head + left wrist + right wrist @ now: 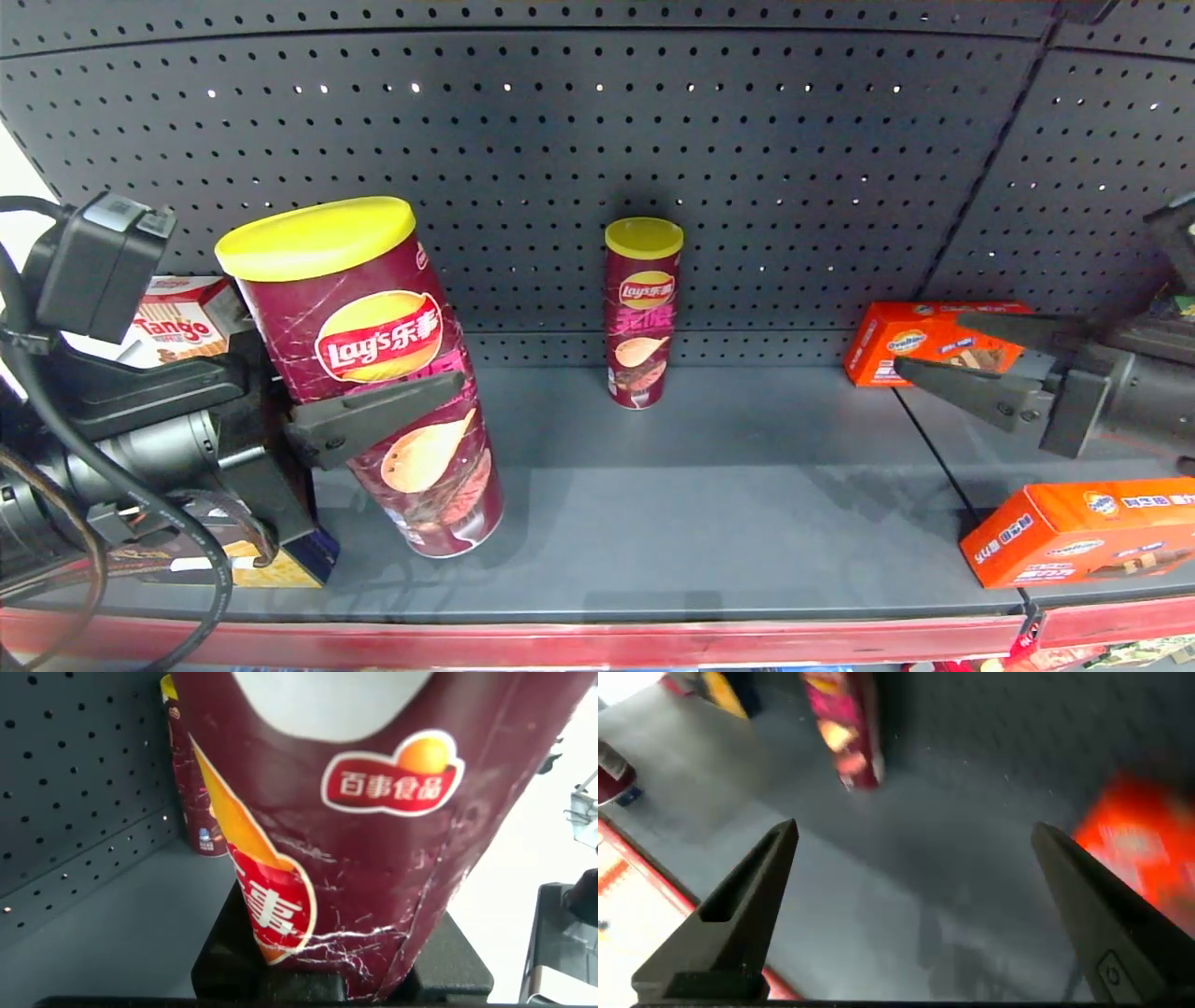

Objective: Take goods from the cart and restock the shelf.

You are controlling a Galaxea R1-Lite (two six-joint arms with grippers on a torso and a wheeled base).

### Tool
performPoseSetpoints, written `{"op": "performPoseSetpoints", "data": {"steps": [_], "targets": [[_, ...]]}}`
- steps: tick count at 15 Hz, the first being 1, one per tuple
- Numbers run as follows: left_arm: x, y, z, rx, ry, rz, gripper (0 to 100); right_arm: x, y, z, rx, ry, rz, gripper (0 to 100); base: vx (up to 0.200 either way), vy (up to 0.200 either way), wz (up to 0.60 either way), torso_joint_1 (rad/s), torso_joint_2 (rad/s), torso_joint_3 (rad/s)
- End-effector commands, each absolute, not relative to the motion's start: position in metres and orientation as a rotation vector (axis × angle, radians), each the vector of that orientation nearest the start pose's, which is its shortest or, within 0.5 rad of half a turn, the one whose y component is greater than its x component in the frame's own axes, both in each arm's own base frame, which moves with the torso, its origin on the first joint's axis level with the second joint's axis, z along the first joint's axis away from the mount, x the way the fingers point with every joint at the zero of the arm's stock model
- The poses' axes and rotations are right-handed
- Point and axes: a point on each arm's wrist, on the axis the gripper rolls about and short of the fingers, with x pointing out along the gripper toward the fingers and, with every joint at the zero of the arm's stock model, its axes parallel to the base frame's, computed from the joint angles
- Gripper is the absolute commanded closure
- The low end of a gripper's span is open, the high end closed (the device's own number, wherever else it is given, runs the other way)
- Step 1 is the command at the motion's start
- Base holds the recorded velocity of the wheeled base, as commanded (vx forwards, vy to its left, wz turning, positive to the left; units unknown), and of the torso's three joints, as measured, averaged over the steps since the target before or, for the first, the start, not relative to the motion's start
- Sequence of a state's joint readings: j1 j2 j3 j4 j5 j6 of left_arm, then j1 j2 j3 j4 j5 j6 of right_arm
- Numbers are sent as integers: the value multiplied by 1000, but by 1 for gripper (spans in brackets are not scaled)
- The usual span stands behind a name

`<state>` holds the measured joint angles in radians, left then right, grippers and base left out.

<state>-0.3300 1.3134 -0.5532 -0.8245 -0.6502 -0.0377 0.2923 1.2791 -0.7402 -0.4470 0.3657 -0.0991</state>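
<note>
Gripping tilted chip can at shelf left, left gripper jaws clamped, right gripper jaws wide apart near orange box, second can upright behind

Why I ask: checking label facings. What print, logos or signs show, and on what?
Near chip can: big red-and-yellow oval logo, sharp, facing out.
Far chip can: same logo, smaller, facing out.
Back orange box: small oval logo; other print too small.
Front orange box: pale lettering along its side, too small.
White box at far left: red word logo, partly hidden.
Numbers, price signs: none readable.
</note>
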Motion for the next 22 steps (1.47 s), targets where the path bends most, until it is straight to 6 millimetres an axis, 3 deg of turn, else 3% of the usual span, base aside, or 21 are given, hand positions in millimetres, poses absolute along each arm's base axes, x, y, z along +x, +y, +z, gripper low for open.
{"op": "performPoseSetpoints", "data": {"steps": [1, 3, 4, 5, 8, 11, 15, 22], "targets": [[185, -78, 231, -33, -44, -983, 100, 227, 86, 244, -124, 102, 764, 0, 0, 0, 0, 0, 0, 0], [187, -79, 233, -37, -48, -986, 100, 245, 94, 242, -170, 74, 935, 0, 0, 0, 0, 0, 0, 0], [187, -79, 233, -39, -45, -988, 100, 245, 94, 242, -172, 74, 939, 0, 0, 0, 0, 0, 0, 0], [187, -78, 233, -52, -38, -1014, 100, 263, 103, 242, -187, 54, 1015, 0, 0, 0, 0, 0, 0, 0], [190, -78, 232, -55, -29, -1017, 100, 293, 117, 252, -174, -7, 1189, 0, 0, 0, 0, 0, 0, 0], [196, -73, 241, -65, -47, -1020, 100, 315, 128, 250, -181, -24, 1206, 0, 0, 0, 0, 0, 0, 0], [209, -72, 247, -60, -61, -1006, 100, 351, 147, 233, -227, -44, 1225, 0, 0, 0, 0, 0, 0, 0], [215, -73, 240, -63, -54, -1003, 100, 380, 158, 214, -229, -36, 1225, 0, 0, 0, 0, 0, 0, 0]]}}
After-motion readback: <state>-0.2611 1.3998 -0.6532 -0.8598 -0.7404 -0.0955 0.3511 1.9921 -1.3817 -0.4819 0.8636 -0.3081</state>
